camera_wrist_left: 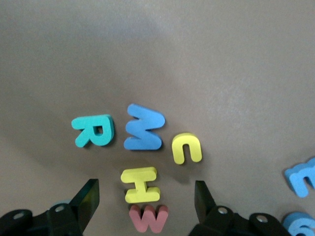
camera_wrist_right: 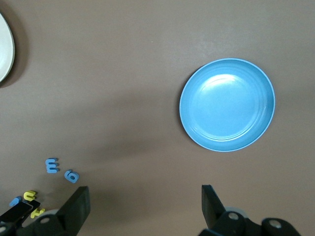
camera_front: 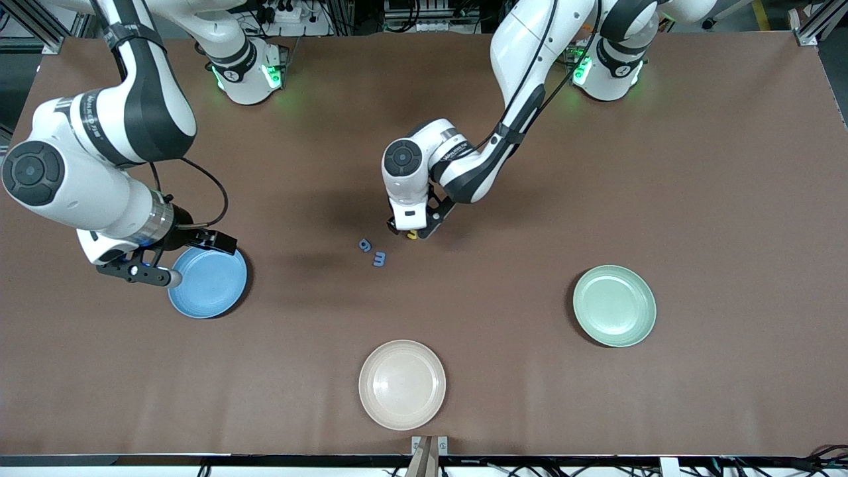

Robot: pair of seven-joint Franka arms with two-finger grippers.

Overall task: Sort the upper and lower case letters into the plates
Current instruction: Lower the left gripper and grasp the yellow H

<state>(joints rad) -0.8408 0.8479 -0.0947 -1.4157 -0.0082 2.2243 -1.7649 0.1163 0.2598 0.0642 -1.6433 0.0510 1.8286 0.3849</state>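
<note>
- Brown tabletop (camera_front: 695, 165) carries a cluster of foam letters mid-table: yellow H (camera_wrist_left: 141, 184), pink W (camera_wrist_left: 148, 219), yellow c (camera_wrist_left: 186, 147), blue M (camera_wrist_left: 143, 128), teal R (camera_wrist_left: 93, 130).
- Left gripper (camera_wrist_left: 145, 201) sits low over them, fingers apart around H and W, gripping nothing.
- Blue plate (camera_front: 211, 283) lies toward the right arm's end, mint plate (camera_front: 615, 305) toward the left arm's.
- Right gripper (camera_wrist_right: 145, 206) hovers open and empty by the blue plate.

Both arms are glossy white with black joint bands and round dark grey joint caps, green lights glowing at their bases, thin black cables looping along the links, and each ends in a black end effector with grey screws.
</note>
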